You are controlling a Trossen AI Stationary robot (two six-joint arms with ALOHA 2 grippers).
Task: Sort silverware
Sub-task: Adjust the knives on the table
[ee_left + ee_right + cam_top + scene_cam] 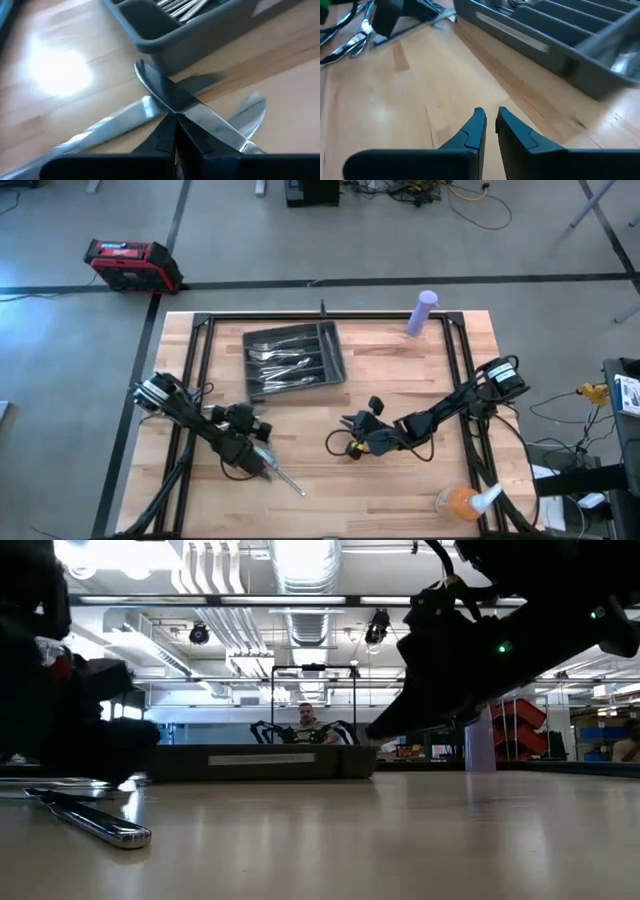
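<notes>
Knife [190, 107]: slim, shiny metal, pinched in left tool [175, 120].

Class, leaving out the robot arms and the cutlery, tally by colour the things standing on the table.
Grey tray: 1
Purple container: 1
Orange spray bottle: 1
Total: 3

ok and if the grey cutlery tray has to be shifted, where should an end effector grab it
Probably the rim of the grey cutlery tray's long wall facing the arms, coming straight down with one finger inside and one outside. The walls are thin and upright, the tray looks too wide to span, and the silverware lies low in the compartments.
</notes>
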